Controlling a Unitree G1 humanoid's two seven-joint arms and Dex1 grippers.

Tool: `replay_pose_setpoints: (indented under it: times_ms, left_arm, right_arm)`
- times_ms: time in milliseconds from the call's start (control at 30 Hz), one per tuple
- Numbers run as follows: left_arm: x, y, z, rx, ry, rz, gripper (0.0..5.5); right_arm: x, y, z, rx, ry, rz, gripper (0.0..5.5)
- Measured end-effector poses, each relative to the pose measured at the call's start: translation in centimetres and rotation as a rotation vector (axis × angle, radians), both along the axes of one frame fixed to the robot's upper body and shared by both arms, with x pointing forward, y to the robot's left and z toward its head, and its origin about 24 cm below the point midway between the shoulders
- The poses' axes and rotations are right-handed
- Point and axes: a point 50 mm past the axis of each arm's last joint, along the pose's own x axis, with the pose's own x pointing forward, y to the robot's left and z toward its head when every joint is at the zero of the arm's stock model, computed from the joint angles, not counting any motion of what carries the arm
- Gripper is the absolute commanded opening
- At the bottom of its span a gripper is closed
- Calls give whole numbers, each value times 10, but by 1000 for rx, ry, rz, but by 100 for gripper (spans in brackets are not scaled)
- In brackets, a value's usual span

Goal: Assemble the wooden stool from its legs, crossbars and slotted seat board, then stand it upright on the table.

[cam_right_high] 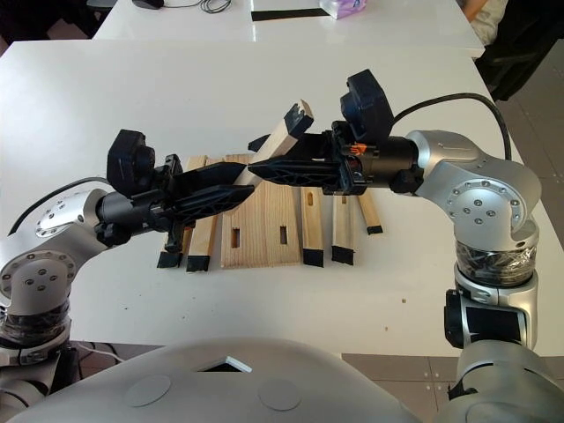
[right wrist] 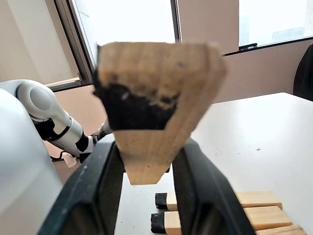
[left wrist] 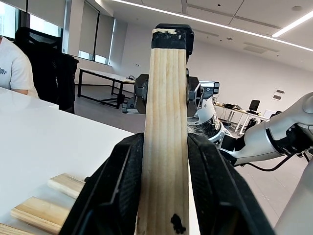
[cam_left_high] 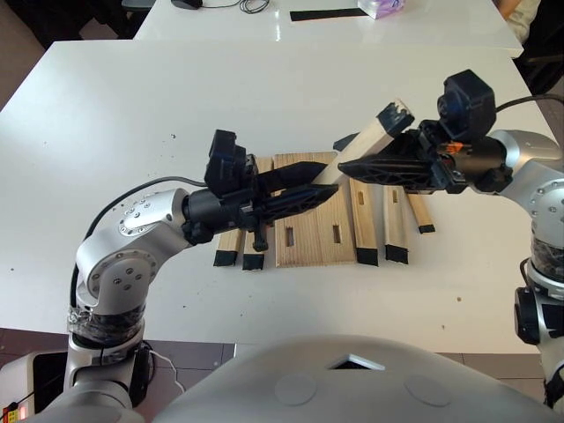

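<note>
A wooden leg (cam_left_high: 374, 137) with a black-painted end slants up over the middle of the table, held from both sides. My left gripper (cam_left_high: 330, 179) is shut on its lower part, the wood running between the fingers (left wrist: 122, 181). My right gripper (cam_left_high: 345, 167) is shut on the same leg from the right, and the black end (right wrist: 139, 110) is close to its wrist camera. Below them the slotted seat board (cam_left_high: 313, 236) lies flat. Two black-tipped pieces (cam_left_high: 231, 248) lie along its left side and three more (cam_left_high: 393, 227) lie to its right.
The white table (cam_left_high: 132, 115) has bare room to the left, behind and in front of the parts. A second table (cam_left_high: 229, 22) stands behind with a black strip (cam_left_high: 328, 14) and a pink box (cam_left_high: 381, 7). A cable (cam_left_high: 529, 102) trails from the right arm.
</note>
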Motion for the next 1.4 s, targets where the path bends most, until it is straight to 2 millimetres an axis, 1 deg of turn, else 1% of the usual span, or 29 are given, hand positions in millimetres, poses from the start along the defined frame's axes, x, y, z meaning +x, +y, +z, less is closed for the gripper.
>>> replay_pose_setpoints:
  times_ms: [67,100,267,367,433,500,533,600,633,667,733,767,800,900,967,1067,1167,1267,1400]
  left_arm:
    - [0,0,0,2,2,-2,130]
    - [0,0,0,2,1,-2,167]
    - [8,3,-3,4,25,75,238]
    - [15,4,-8,42,25,144,287]
    - [21,8,-15,80,34,200,292]
    - [22,10,-21,102,37,218,292]
    - [22,11,-25,117,32,222,292]
    - [21,12,-30,144,32,241,292]
    - [20,13,-32,154,30,250,292]
    - [21,14,-34,162,21,264,292]
    - [20,14,-36,166,15,281,292]
    - [20,15,-37,168,15,288,292]
    - [20,16,-39,177,15,299,292]
    - [20,16,-41,180,8,315,292]
    - [20,11,-43,166,16,317,292]
    - [19,7,-46,160,31,317,292]
    - [17,6,-50,158,49,322,292]
    - [16,6,-50,158,48,322,292]
    - [16,6,-49,159,46,321,292]
  right_arm:
    - [0,0,0,0,-7,1,133]
    - [0,0,-1,2,-11,2,133]
    - [3,-2,-5,-44,-21,-38,130]
    - [13,-8,-7,-68,-56,-128,130]
    - [25,-16,-4,-85,-109,-228,130]
    - [42,-30,1,-125,-199,-356,130]
    - [49,-42,1,-182,-257,-428,130]
    - [54,-57,-3,-286,-348,-486,130]
    - [54,-65,-7,-343,-387,-493,130]
    - [53,-76,-17,-418,-412,-488,130]
    - [48,-89,-38,-504,-388,-464,130]
    - [45,-93,-46,-528,-383,-452,130]
    - [40,-100,-58,-569,-366,-428,130]
    - [38,-106,-67,-599,-354,-407,130]
    - [37,-110,-73,-602,-332,-412,130]
    - [36,-110,-81,-608,-309,-407,130]
    - [34,-112,-86,-609,-292,-399,130]
    - [28,-115,-93,-613,-267,-380,130]
    - [24,-117,-97,-612,-255,-376,130]
